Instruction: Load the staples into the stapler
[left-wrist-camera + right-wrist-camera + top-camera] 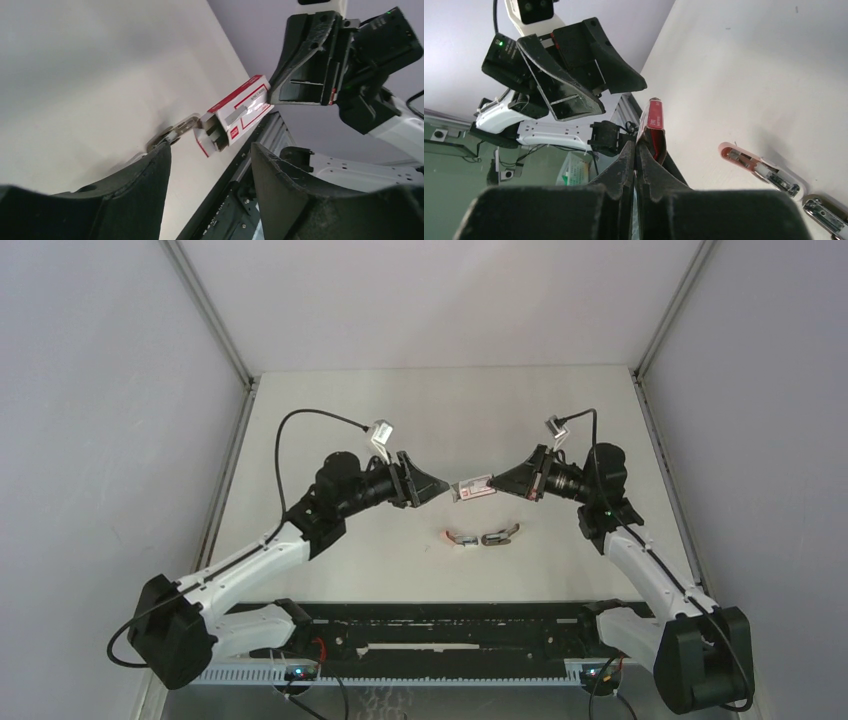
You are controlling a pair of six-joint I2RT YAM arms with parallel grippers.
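Observation:
The staples' small white box with red print hangs in the air above mid-table, with my right gripper shut on its rear end. In the left wrist view the box turns its open end toward me, and the inner tray shows inside. My left gripper faces that end, jaws open, with nothing between them; the box sits just past its fingertips. In the right wrist view the box stands edge-on above my closed right gripper. The pink-and-white stapler lies open on the table, metal channel up.
A dark grey-brown tool lies just right of the stapler on the table. A black rail runs along the near edge between the arm bases. Grey walls enclose the table on the left, right and back.

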